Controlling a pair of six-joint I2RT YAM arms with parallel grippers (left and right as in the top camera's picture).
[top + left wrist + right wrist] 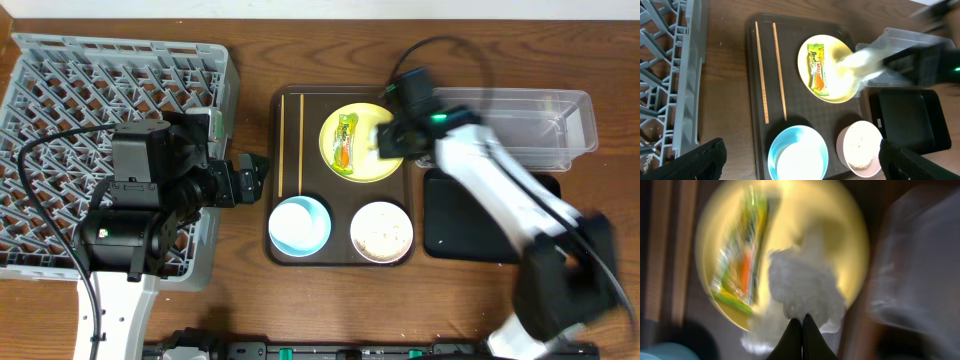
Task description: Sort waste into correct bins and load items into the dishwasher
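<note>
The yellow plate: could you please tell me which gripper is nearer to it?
Right. The right gripper is over the yellow plate's right edge, shut on the tissue. The left gripper is open, off the brown tray's left side, beside the dish rack.

wrapper [345, 140] lies on the plate [366, 172], chopsticks [299, 140] to its left.

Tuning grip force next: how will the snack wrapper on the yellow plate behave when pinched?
The snack wrapper lies flat and thin, so it is probably light and floppy. Its shiny printed surface suggests slippery film. On the smooth yellow plate, a push would likely slide it rather than lift it.
</note>
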